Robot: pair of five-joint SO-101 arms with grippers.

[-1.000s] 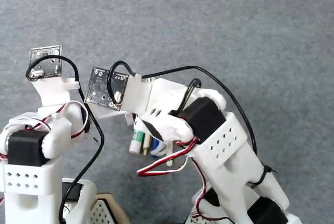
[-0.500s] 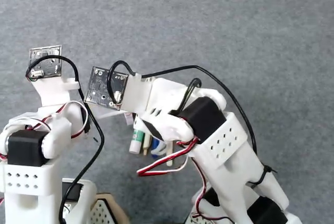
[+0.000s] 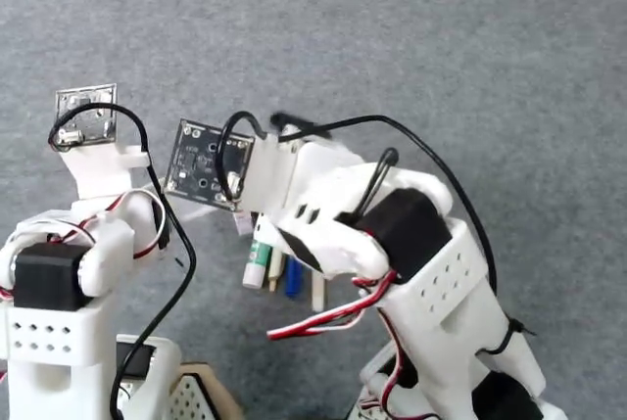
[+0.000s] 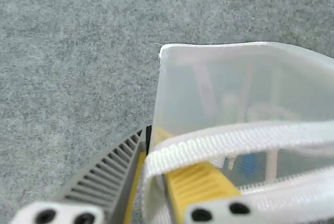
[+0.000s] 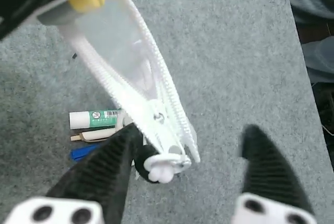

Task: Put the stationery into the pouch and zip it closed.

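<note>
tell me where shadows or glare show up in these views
High view: even light, no glare, a soft shadow on the mat beneath the right arm by the stationery. Left wrist view: light passes through the translucent pouch, shapes showing faintly behind it. Right wrist view: a dim shadow on the mat below the pouch.

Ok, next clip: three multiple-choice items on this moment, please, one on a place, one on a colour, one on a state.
1. Where is the glue stick relative to the pouch?
A. inside it
B. outside it, on the table
C. balanced on top of it

2. What colour is the glue stick's label?
A. red
B. black
C. green

3. How is the right pincer?
A. open
B. shut on a pen
C. shut on a ruler

Answers: B, the stick lies on the grey table below the lifted pouch; C, a green band wraps the white tube; A, its fingers stand wide apart.
</note>
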